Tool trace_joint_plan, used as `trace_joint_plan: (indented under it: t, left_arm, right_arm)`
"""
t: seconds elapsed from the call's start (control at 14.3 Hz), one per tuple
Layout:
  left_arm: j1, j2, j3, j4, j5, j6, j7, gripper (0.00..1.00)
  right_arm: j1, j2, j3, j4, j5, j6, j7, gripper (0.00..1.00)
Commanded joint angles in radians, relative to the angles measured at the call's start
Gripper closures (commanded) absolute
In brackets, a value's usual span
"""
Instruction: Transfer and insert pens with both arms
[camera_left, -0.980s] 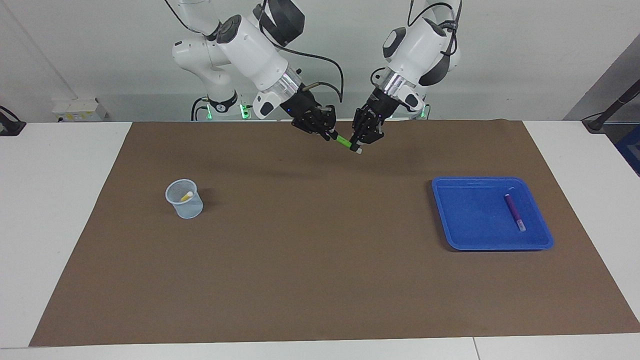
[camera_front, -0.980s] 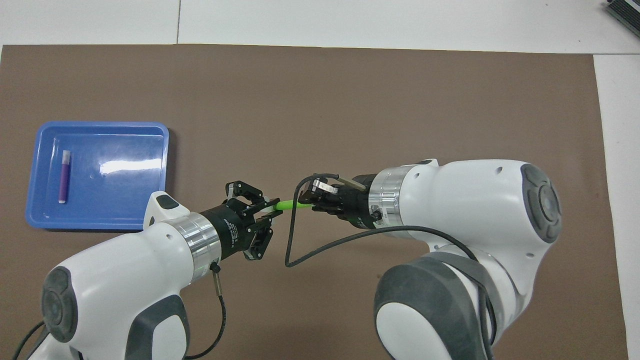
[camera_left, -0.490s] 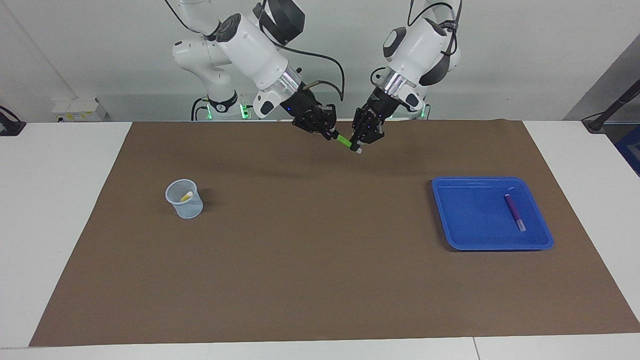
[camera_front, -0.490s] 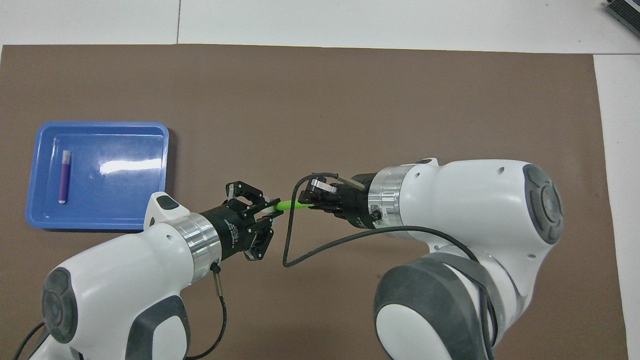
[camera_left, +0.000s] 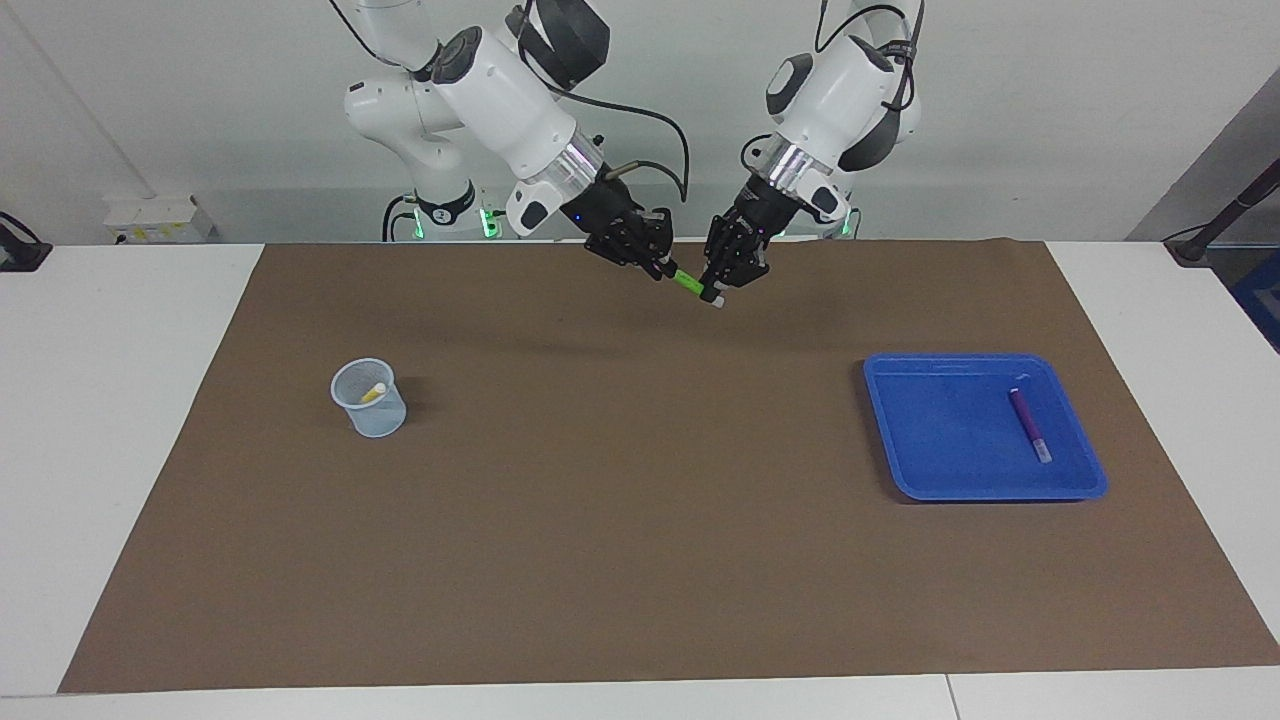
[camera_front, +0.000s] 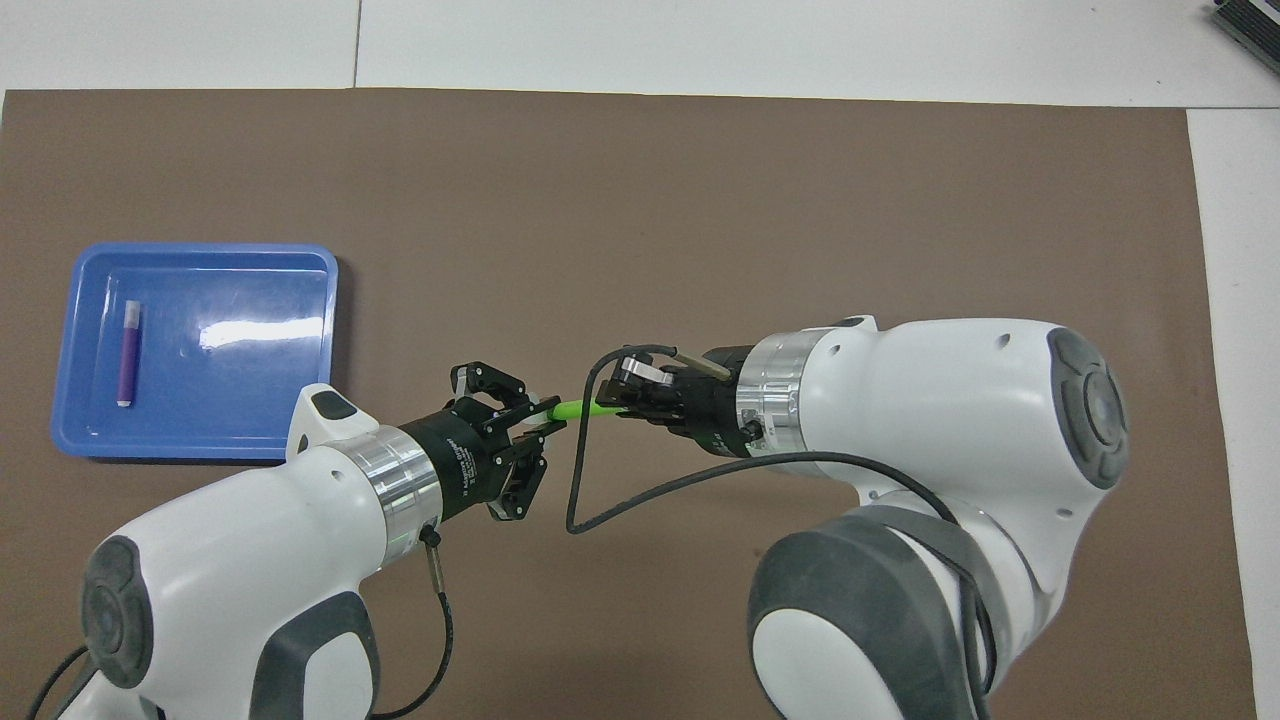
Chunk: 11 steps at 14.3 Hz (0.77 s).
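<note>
Above the brown mat, both the left gripper and right gripper stand clamped on the green pen, so a mistimed release would likely drop it short of the plastic cup.

Yellow pen: mostly hidden inside cup. Green pen: white end sticks out past left gripper. Both arms: bases cut off in overhead view, probably below the frame.
</note>
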Motion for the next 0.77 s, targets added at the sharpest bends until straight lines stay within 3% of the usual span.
trace_joint_plan:
  t: [0.0,0.07,0.21,0.42,0.56,0.63,0.7]
  left_arm:
    - [-0.012,-0.042,0.005,-0.032,-0.011,0.015,0.009,0.77]
    - [-0.012,-0.042,0.005,-0.030,-0.011,0.016,0.010,0.70]
    - [-0.012,-0.042,0.005,-0.032,-0.011,0.018,0.010,0.41]
    - [-0.012,-0.045,0.005,-0.030,-0.011,0.019,0.010,0.34]
    - [-0.012,-0.046,0.005,-0.030,-0.011,0.019,0.010,0.31]
    - [-0.010,-0.046,0.005,-0.032,-0.011,0.018,0.010,0.16]
    - [-0.010,-0.046,0.006,-0.032,-0.011,0.018,0.010,0.08]
  right_arm:
    - [-0.012,0.000,0.005,-0.008,-0.002,0.007,0.000,1.00]
    - [-0.012,0.000,0.005,-0.008,-0.003,0.005,-0.002,1.00]
    - [-0.013,0.000,0.003,-0.008,-0.005,0.004,-0.014,1.00]
    - [-0.044,0.000,0.000,-0.006,-0.025,-0.033,-0.087,1.00]
    - [-0.056,0.000,-0.001,0.005,-0.104,-0.088,-0.147,1.00]
    - [-0.080,0.000,-0.001,0.008,-0.150,-0.117,-0.187,1.00]
    - [-0.103,0.002,0.000,0.018,-0.187,-0.152,-0.240,1.00]
